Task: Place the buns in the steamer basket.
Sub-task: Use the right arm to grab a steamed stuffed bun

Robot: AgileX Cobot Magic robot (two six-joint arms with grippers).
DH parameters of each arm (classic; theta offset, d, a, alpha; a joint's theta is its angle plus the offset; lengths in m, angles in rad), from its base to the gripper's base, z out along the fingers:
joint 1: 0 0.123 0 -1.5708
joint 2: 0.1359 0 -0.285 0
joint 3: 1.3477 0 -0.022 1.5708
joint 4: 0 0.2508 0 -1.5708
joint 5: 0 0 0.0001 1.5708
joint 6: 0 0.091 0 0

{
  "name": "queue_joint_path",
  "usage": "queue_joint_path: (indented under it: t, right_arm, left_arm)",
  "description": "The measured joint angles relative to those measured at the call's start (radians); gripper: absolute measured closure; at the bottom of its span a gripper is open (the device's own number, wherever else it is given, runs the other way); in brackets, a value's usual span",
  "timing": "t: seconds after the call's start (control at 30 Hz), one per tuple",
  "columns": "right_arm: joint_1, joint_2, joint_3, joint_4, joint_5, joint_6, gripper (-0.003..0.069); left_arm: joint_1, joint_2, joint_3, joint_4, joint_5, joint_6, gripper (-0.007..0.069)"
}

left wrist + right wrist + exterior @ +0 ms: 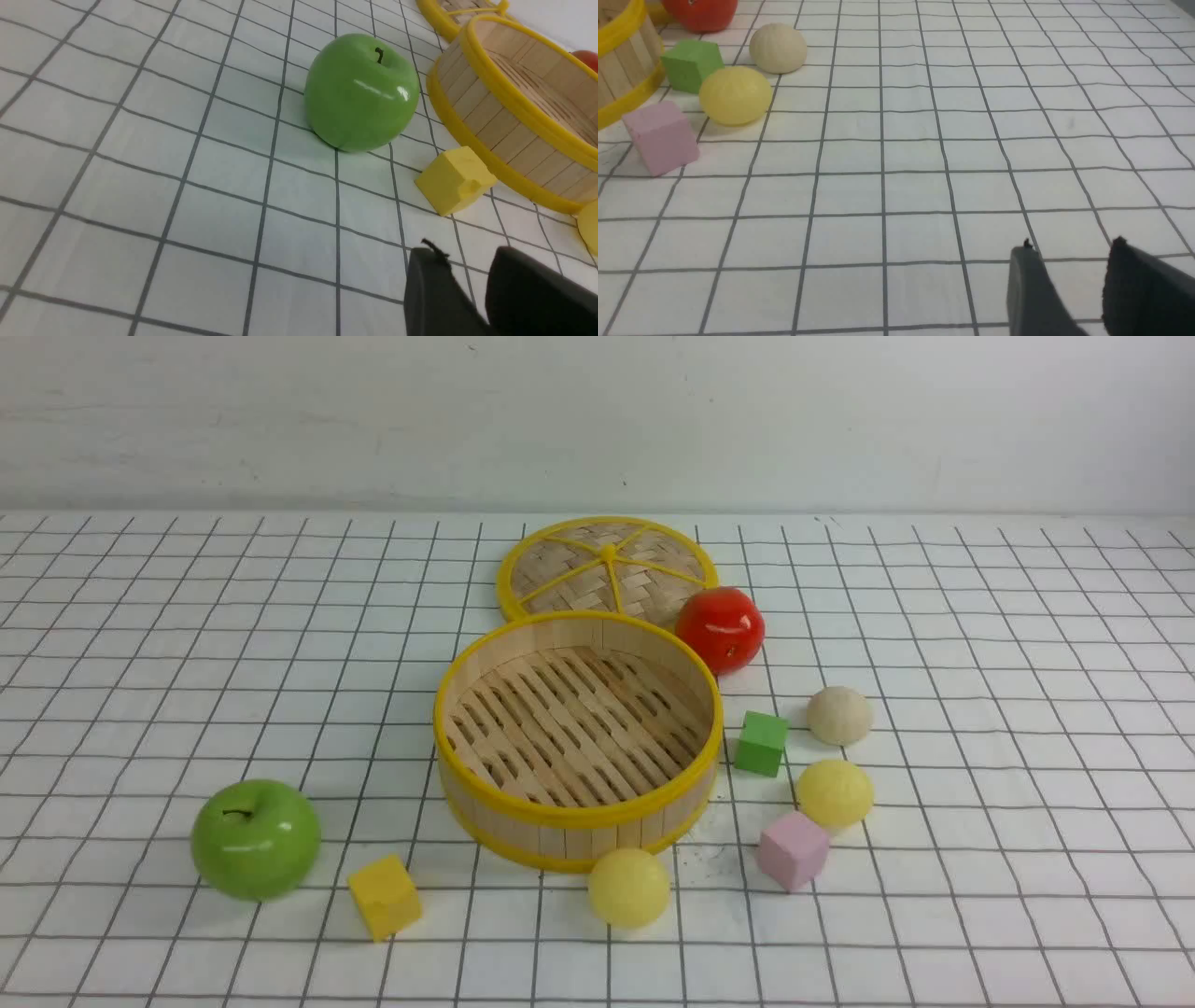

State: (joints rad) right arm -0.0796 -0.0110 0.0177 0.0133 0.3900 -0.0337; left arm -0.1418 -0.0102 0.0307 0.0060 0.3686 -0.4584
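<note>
The steamer basket (560,818) stands empty at the table's middle. A cream-white bun (838,715) and a pale yellow bun (834,793) lie to its right; another pale yellow bun (628,887) lies just in front of it. Neither gripper shows in the front view. In the left wrist view my left gripper (462,252) is open and empty, short of the yellow cube (455,179) and the basket (495,126). In the right wrist view my right gripper (1071,245) is open and empty, well away from the two buns, cream-white (778,48) and yellow (735,94).
The woven lid (607,565) lies behind the basket, with a red apple (720,628) beside it. A green apple (256,838) and a yellow cube (384,896) sit front left. A green cube (761,743) and a pink cube (793,850) sit among the right-hand buns.
</note>
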Motion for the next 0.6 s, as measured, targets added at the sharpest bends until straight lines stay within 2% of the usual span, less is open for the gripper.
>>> queue_joint_path:
  t: [0.6]
  right_arm:
    - [0.0,0.0,0.0,0.0,0.0,0.0,0.0418]
  left_arm:
    - [0.0,0.0,0.0,0.0,0.0,0.0,0.0424]
